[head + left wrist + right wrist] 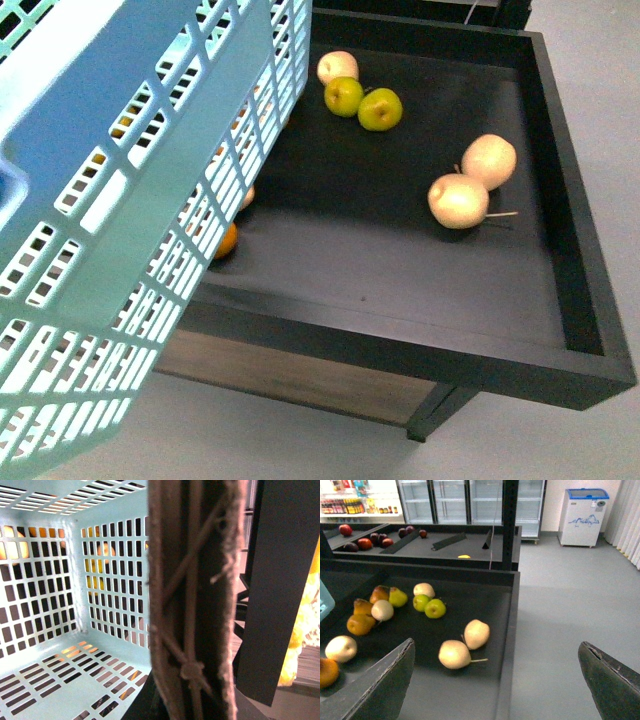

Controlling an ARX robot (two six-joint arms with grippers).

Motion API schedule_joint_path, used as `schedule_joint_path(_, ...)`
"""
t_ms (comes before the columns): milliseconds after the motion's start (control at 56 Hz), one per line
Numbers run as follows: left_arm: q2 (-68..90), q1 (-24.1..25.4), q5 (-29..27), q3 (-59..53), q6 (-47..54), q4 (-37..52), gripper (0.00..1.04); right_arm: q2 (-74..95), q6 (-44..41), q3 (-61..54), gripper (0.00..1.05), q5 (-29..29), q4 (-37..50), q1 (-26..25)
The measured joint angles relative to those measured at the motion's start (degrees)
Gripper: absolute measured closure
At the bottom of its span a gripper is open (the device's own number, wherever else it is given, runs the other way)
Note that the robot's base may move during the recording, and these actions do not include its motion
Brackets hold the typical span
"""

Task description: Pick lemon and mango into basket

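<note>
Basket (120, 200) hung tilted at 9 o'clock, its handle (190, 580) clenched in the left tool (195, 700). Right tool (496, 644) gaped, released. Orange fruits (360, 624) lay on the bench (400, 300) at 9 o'clock; which were the task's pair, unclear.

The light aqua slotted plastic basket (120, 200) hung tilted over the black tray's (400, 290) left end. A smooth orange fruit (228, 242), possibly the mango, lay just beside its wall.

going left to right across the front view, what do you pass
light aqua slotted plastic basket → orange fruit half hidden behind it → right-hand green round fruit → nearer pale cream round fruit → farther pale cream round fruit
</note>
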Motion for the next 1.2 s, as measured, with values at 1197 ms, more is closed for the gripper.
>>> schedule_joint_path(1197,0.02,-0.02,0.39,0.04,-0.02,0.00,1.00,0.04,-0.04,0.00,0.09,0.20,0.02,0.02)
